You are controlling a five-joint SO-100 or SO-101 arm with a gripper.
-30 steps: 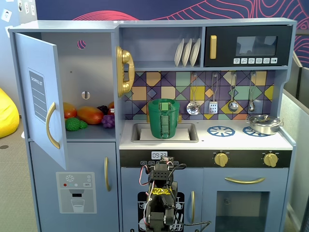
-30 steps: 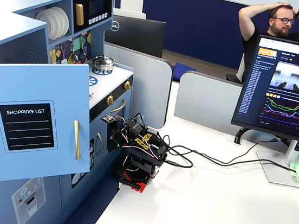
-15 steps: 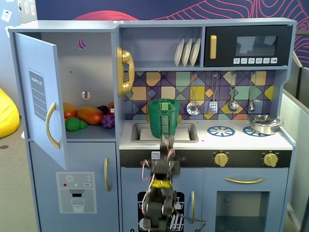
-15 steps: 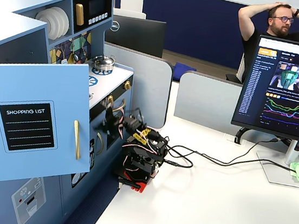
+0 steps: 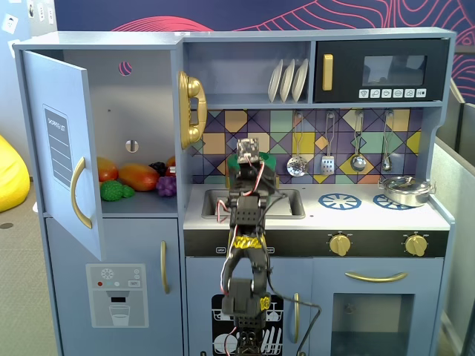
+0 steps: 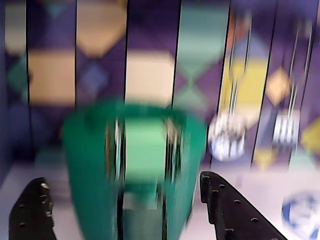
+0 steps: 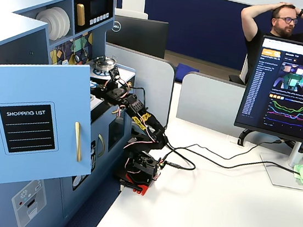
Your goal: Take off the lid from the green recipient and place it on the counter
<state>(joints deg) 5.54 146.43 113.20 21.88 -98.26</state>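
In the wrist view the green recipient [image 6: 90, 165] fills the middle, blurred, with its lighter green strap handle [image 6: 145, 150] facing me. My gripper [image 6: 121, 179] is open; one black finger [image 6: 32, 210] shows at each side of the pot, both short of it and touching nothing. The lid cannot be made out in the blur at the pot's top. In a fixed view my raised arm [image 5: 249, 215] covers nearly all of the recipient [image 5: 272, 159], which stands in the sink of the counter [image 5: 356, 216]. In the side fixed view the arm [image 7: 135, 111] reaches over the counter.
A silver pot [image 5: 405, 190] sits on the right burner. Utensils [image 5: 326, 159] hang on the tiled back wall behind the sink. The fridge door [image 5: 63, 148] stands open at left, with toy fruit [image 5: 137, 176] on its shelf. Cables [image 7: 201, 158] trail across the white desk.
The arm has unfolded from its low pose in front of the cabinet and risen to counter height, bringing the open gripper up to face the green recipient.
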